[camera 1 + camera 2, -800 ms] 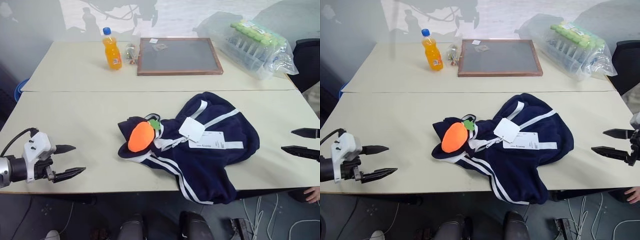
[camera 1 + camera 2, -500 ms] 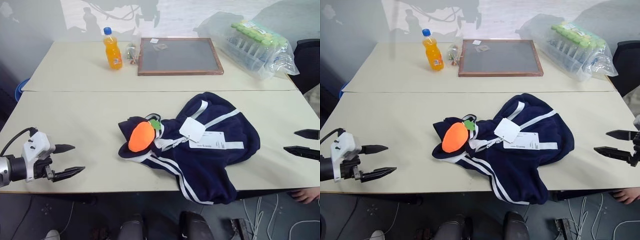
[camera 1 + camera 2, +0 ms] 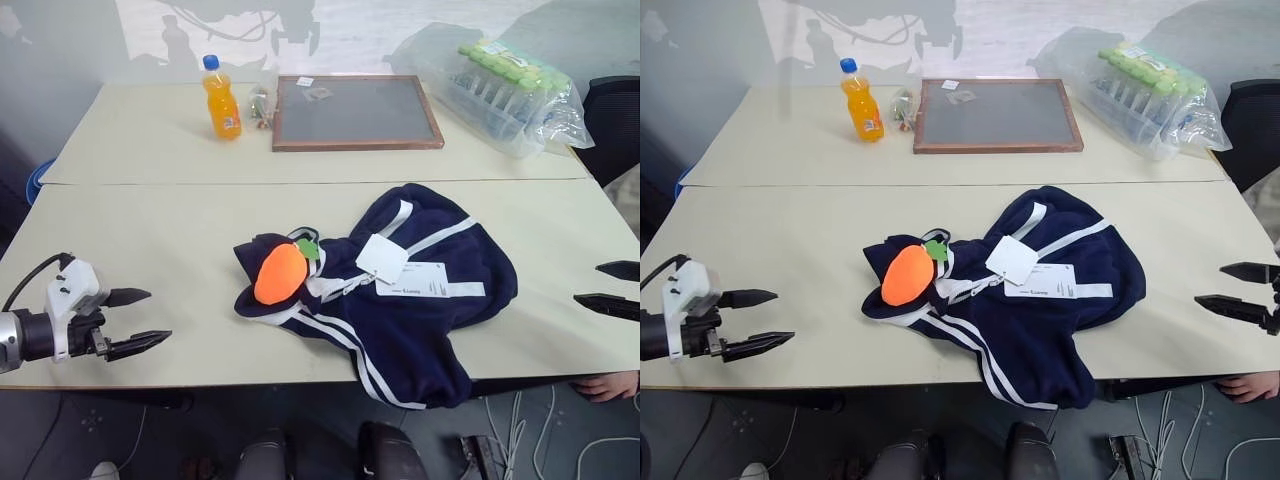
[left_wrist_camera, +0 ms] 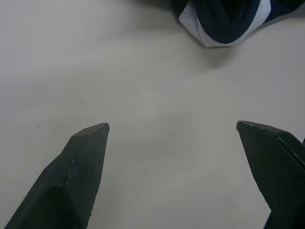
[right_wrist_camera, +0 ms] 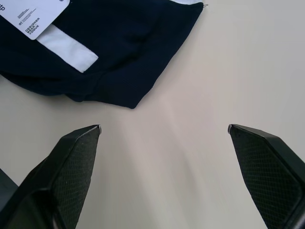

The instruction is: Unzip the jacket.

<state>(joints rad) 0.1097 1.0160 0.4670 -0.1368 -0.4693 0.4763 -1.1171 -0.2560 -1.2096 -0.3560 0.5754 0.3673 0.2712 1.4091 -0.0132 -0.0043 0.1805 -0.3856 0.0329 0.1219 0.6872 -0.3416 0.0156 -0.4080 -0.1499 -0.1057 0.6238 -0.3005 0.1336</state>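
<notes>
On the beige table (image 3: 150,240), the right gripper (image 3: 612,288) is drawn slightly outward; both it and the left gripper (image 3: 130,320) are held wide, and the jacket (image 3: 420,310) is left zipped and untouched.

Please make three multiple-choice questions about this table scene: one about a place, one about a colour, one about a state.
1. Where does the orange plush toy lie?
A. on the jacket's collar end
B. beside the bottle
C. on the framed board

2. What colour is the bottle's cap?
A. green
B. blue
C. red

3. How is the left pincer?
A. shut on the jacket
B. shut, empty
C. open, empty

Answers:
1 A: the plush toy rests on the jacket.
2 B: the bottle has a blue cap.
3 C: the left pincer has spread fingers over bare table.
</notes>
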